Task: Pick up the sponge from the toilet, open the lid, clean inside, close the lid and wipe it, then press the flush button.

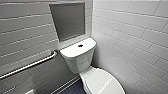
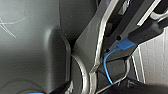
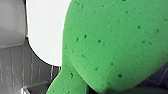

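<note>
Sponge (image 3: 112, 42) apparently pinched in my right gripper (image 3: 86, 87), left gripper's state I cannot tell; lid (image 1: 105, 81) down, so opening, cleaning, wiping, flushing remain.

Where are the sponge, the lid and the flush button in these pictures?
the sponge (image 3: 112, 42): right wrist view, on its green pored face.
the lid (image 1: 103, 81): head view, on the middle of its closed white top.
the flush button (image 1: 80, 45): head view, on its dark round centre.
</note>
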{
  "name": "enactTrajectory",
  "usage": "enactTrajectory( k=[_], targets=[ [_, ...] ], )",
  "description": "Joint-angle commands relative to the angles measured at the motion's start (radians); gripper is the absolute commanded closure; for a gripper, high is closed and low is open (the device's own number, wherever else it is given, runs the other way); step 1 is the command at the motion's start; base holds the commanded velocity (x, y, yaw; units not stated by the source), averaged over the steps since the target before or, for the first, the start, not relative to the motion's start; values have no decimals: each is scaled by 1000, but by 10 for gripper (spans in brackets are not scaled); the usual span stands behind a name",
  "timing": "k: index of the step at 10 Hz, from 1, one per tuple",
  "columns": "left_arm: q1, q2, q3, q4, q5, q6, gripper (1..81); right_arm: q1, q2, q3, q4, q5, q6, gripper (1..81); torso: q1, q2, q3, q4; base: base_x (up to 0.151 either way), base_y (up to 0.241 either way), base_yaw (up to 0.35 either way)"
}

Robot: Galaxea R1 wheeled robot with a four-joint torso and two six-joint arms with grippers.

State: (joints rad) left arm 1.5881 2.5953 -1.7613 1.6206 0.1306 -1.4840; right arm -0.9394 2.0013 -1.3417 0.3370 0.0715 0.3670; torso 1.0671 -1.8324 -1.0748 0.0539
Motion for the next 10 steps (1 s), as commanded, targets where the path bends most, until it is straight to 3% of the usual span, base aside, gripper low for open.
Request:
enactTrajectory(
  k=[1,3,4,7,10],
  targets=[
    [2,-12,42,5,15,8,10,102,-143,132,-85,-41,-5,811,0,0,0,0,0,0,0],
    [-1,-12,43,5,15,8,10,203,-146,185,-95,-65,-5,811,0,0,0,0,0,0,0],
    [-1,-10,43,5,15,7,10,272,-117,184,-93,-118,-3,811,0,0,0,0,0,0,0],
    [-3,-7,43,2,15,7,10,427,27,109,-81,-223,7,811,0,0,0,0,0,0,0],
    [-4,-9,40,-1,15,5,10,540,225,-60,-82,-355,18,811,0,0,0,0,0,0,0]
  ],
)
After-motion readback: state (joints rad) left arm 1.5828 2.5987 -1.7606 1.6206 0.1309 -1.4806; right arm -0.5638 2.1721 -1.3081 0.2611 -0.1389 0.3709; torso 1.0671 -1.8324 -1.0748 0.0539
